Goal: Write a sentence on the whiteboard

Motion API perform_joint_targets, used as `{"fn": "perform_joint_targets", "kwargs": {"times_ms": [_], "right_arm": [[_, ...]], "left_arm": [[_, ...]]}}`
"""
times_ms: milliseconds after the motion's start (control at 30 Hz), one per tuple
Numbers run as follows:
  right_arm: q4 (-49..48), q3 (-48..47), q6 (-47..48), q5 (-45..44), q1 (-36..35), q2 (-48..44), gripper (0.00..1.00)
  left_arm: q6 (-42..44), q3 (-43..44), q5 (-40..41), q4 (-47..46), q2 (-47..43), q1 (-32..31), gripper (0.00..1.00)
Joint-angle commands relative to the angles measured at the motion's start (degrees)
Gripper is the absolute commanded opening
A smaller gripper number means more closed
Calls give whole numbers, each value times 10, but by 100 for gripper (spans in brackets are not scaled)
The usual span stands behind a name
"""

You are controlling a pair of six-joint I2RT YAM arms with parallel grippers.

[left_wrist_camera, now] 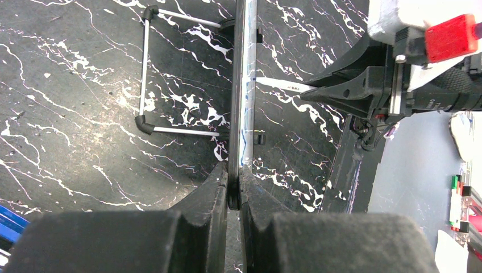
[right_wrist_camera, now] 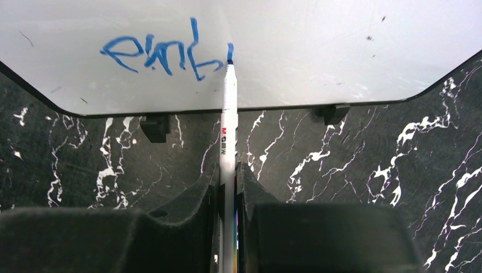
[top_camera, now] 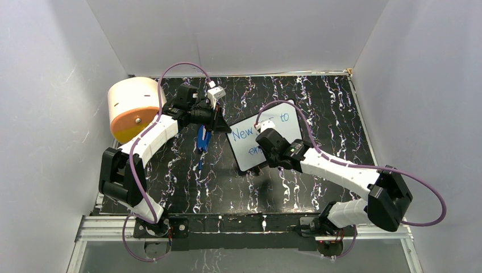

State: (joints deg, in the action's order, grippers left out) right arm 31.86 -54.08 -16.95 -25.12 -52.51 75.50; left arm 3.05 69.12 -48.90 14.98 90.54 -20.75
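Whiteboard (top_camera: pixel 245 153) edge pinched in left jaws, blue writing beside marker (right_wrist_camera: pixel 229 114).

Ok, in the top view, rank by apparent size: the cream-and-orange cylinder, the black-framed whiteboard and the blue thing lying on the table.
1-2. Cream-and-orange cylinder and black-framed whiteboard: look alike, board partly hidden, unranked.
3. Small blue object.
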Motion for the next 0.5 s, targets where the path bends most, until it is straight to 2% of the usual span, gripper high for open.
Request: {"fn": "perform_joint_targets", "kwargs": {"times_ms": [0, 467], "right_arm": [[0, 13, -13, 11, 4, 2, 0], [-12, 21, -15, 9, 3, -6, 0]], "left_arm": [[27, 7, 16, 24, 1, 0, 0], [26, 6, 15, 23, 2, 0, 0]]}}
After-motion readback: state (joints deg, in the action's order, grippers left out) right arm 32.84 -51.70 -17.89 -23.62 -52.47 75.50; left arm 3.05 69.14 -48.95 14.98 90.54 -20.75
